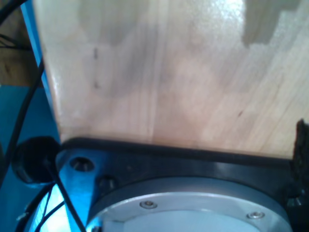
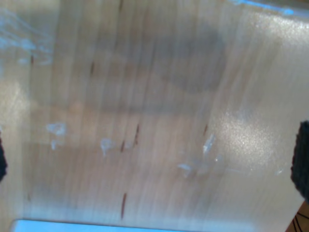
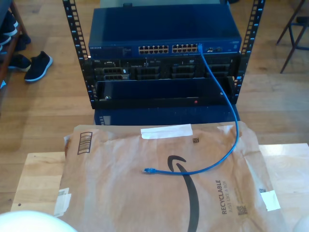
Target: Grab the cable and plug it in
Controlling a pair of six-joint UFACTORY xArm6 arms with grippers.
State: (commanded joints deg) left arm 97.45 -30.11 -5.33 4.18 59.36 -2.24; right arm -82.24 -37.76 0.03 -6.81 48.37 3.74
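The blue cable (image 3: 227, 145) has one end plugged into the last port (image 3: 199, 47) of the blue switch's port row in the exterior view. It drops down the rack front and curves across the brown paper sheet (image 3: 120, 193). Its free plug (image 3: 147, 170) lies on the paper near the middle. My first gripper (image 1: 154, 145) looks along bare wooden table; one dark fingertip (image 1: 302, 140) sits at the frame's edge, jaws wide. My second gripper (image 2: 154, 164) is open over bare wood, with dark fingertips (image 2: 302, 159) far apart and nothing between them.
The rack (image 3: 164, 72) stands behind the wooden table (image 3: 38, 179). White rounded arm parts show at the exterior view's bottom left (image 3: 29, 223) and bottom right (image 3: 301, 224). A black base plate (image 1: 193, 164) and dark cables (image 1: 24, 111) lie by the first arm. Shoes (image 3: 36, 65) sit on the floor.
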